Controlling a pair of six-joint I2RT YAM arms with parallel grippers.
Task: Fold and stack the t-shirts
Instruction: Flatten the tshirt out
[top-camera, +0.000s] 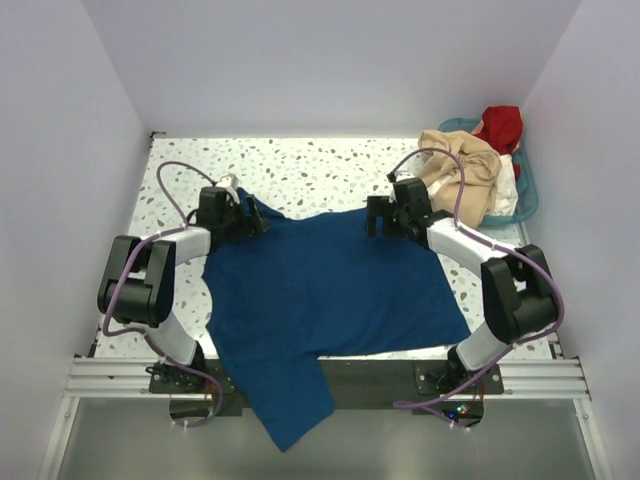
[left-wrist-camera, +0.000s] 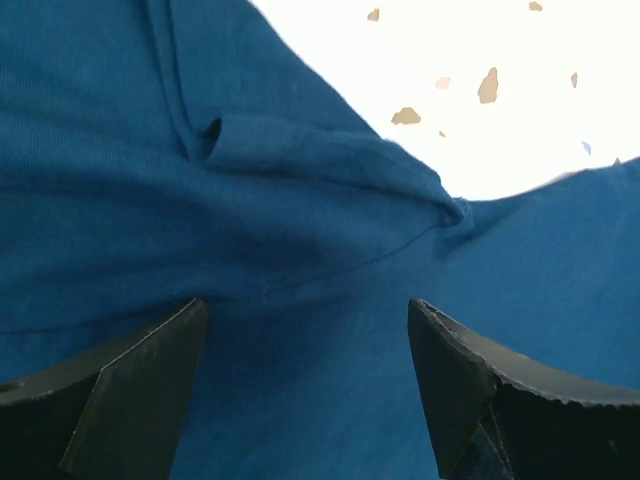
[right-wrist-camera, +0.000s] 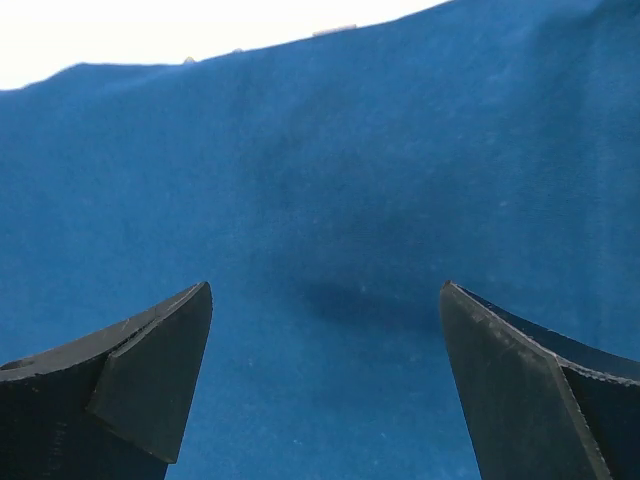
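A dark navy blue t-shirt lies spread on the speckled table, one part hanging over the near edge. No printed graphic shows. My left gripper is open over the shirt's far left corner; in the left wrist view the cloth with a seam and a fold lies between the fingers. My right gripper is open over the shirt's far right edge; the right wrist view shows flat blue cloth between the fingers. Beige, red and white shirts are piled in the basket.
A teal plastic basket stands at the back right corner. White walls close the table on three sides. Bare speckled table lies behind the shirt. A metal rail runs along the near edge.
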